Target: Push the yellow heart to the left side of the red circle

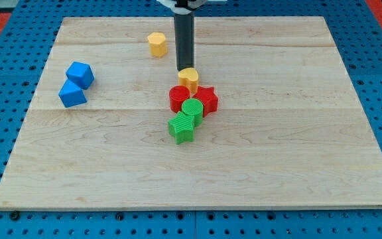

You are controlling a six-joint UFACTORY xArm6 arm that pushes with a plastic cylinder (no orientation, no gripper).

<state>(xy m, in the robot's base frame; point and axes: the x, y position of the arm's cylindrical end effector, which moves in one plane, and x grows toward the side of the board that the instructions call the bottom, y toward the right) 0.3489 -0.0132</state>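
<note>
Straight dark rod (184, 41), charcoal to near black, smooth and matte, round in section, even in width along its whole length. Faint lighter sheen down one side. Fixed at the upper end into a white mount with a black part beneath, cut off by the frame edge. Blunt, flat-cut lower tip (184, 69).

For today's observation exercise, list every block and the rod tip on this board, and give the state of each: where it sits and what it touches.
my tip: down at the board, just above the yellow heart, at its top-left edge.
yellow heart: against the top of the red cluster.
red circle: touching the red star and green circle.
red star: right of the red circle.
green circle: touching the green star.
green star: bottom of the cluster.
yellow hexagon: alone.
two blue blocks: touching, view's left.
</note>
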